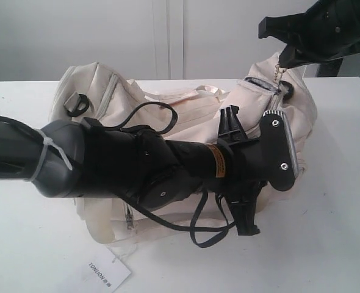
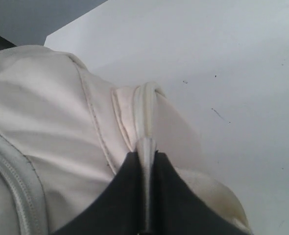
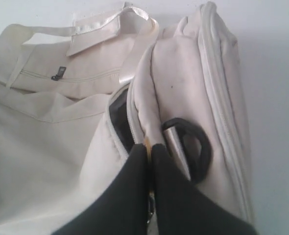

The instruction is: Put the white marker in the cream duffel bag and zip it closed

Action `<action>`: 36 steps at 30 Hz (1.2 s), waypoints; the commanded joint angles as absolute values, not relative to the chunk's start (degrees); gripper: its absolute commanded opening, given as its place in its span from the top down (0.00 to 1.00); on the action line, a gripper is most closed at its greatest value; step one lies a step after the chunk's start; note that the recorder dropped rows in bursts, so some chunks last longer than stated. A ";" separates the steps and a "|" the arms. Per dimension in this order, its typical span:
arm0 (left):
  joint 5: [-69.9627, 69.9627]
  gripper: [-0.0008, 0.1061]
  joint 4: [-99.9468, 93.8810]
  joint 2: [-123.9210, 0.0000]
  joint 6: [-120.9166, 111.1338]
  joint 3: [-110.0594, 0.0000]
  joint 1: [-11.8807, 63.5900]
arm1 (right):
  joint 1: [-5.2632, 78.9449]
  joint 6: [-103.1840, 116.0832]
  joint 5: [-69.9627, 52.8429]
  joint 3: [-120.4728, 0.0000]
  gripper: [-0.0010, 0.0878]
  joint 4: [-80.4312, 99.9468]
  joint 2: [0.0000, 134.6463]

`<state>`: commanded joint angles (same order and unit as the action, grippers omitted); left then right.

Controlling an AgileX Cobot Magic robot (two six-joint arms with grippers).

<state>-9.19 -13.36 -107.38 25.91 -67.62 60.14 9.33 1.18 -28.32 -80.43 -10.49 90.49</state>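
The cream duffel bag (image 1: 186, 113) lies on the white table (image 1: 326, 232). The left gripper (image 2: 145, 147) is fully closed, pinching a fold of the bag's fabric. The right gripper (image 3: 148, 147) is closed on the zipper pull (image 1: 282, 71) at the bag's end.

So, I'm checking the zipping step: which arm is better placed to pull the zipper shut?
Right, probably. The right gripper is shut on the zipper pull at the cream duffel bag's end, while the left gripper pinches a fabric fold, likely bracing it.

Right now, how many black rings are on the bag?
2: one black ring on the cream duffel bag's left end, another on its right end by the right gripper. More may hide behind the arms.
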 joint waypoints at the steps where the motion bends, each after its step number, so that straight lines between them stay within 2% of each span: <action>1: -9.19 0.99 -13.36 -107.38 25.91 -67.62 60.14 | 9.33 1.19 -27.06 -80.43 0.99 -10.49 91.04; 10: -8.96 0.99 -13.51 -107.38 25.91 -67.62 60.14 | 9.33 1.19 -15.37 -80.43 0.99 -10.49 92.82; 24: -8.73 0.99 -13.51 -107.38 25.91 -67.62 60.14 | 9.33 1.19 -7.52 -80.54 0.99 -10.77 98.51; 36: -8.51 0.99 -13.62 -107.38 25.91 -67.62 60.14 | 11.92 1.31 -18.03 -80.54 0.99 -11.12 97.66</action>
